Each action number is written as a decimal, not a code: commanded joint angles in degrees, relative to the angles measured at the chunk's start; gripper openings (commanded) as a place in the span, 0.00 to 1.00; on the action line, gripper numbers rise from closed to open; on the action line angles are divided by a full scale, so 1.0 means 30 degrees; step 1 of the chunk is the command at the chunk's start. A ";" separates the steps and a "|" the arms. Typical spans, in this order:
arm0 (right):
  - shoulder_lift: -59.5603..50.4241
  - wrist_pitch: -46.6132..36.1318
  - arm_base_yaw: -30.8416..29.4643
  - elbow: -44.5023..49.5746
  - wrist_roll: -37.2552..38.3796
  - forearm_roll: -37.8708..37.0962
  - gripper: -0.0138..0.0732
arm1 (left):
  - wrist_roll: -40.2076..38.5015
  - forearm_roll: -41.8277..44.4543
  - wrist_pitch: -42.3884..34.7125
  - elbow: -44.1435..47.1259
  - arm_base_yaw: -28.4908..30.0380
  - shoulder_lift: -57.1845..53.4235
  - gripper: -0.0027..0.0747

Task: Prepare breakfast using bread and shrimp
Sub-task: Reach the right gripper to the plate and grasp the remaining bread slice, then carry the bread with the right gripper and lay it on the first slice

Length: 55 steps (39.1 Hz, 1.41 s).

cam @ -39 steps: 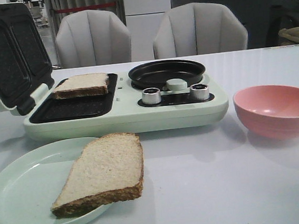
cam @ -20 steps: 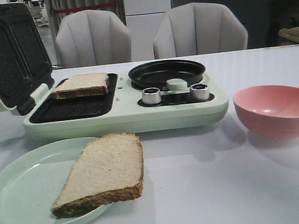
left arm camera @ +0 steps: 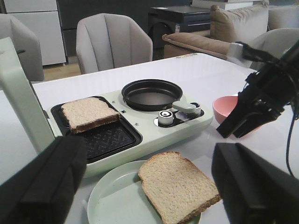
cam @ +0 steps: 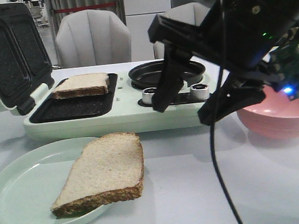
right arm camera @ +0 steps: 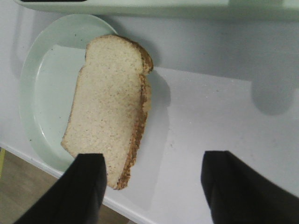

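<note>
One bread slice (cam: 105,172) lies on a pale green plate (cam: 19,193) near the table's front. A second bread slice (cam: 81,84) rests on the far half of the open sandwich maker's dark grill (cam: 72,106). My right gripper (cam: 188,105) hangs open above the table in front of the appliance, to the right of the plated bread (right arm camera: 110,112), with nothing between its fingers (right arm camera: 88,186). My left gripper (left arm camera: 149,156) is open too, held back above the plate (left arm camera: 112,200) and its bread (left arm camera: 177,186). No shrimp shows in any view.
The pale green appliance (cam: 129,116) has its lid (cam: 6,51) raised at the left, a round black pan (left arm camera: 152,93) and silver knobs (left arm camera: 164,116). A pink bowl (cam: 277,121) sits right of it. Grey chairs (cam: 92,38) stand behind the table.
My right arm has swung into the front view from the right. It now hangs over the table, covering part of the pan, the knobs and the bowl. Both bread slices stay put.
</note>
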 commanded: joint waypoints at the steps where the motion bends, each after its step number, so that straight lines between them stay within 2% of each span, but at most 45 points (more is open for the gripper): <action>1: 0.0570 -0.0430 -0.0017 -0.0881 -0.2695 0.3068 0.78 | -0.0229 -0.0257 -0.1622 -0.0499 -0.0143 0.0206 0.82; 11: 0.3274 -0.0424 -0.0017 -0.1147 -0.9470 1.1429 0.78 | -0.0229 -0.0257 -0.1622 -0.0499 -0.0143 0.0206 0.82; 19: 0.5040 -0.0575 -0.0017 -0.1147 -1.3516 1.5475 0.77 | -0.0229 -0.0257 -0.1622 -0.0499 -0.0143 0.0206 0.82; 23: 0.5583 -0.0639 -0.0017 -0.1147 -1.4144 1.6102 0.72 | -0.0229 -0.0257 -0.1622 -0.0499 -0.0143 0.0206 0.82; 30: 0.6233 0.0126 -0.0017 -0.1497 -1.4361 1.6501 0.55 | -0.0229 -0.0257 -0.1622 -0.0499 -0.0143 0.0206 0.82; 36: 0.6803 0.1339 -0.0017 -0.2353 -1.4411 1.6521 0.50 | -0.0229 -0.0257 -0.1622 -0.0499 -0.0143 0.0206 0.82; 44: 0.6306 0.0257 -0.0039 -0.2575 -1.4420 1.6573 0.31 | -0.0229 -0.0257 -0.1622 -0.0499 -0.0143 0.0206 0.82; 55: 0.4304 0.0414 -0.0105 -0.2710 -1.5198 1.6613 0.31 | -0.0229 -0.0257 -0.1622 -0.0499 -0.0143 0.0206 0.82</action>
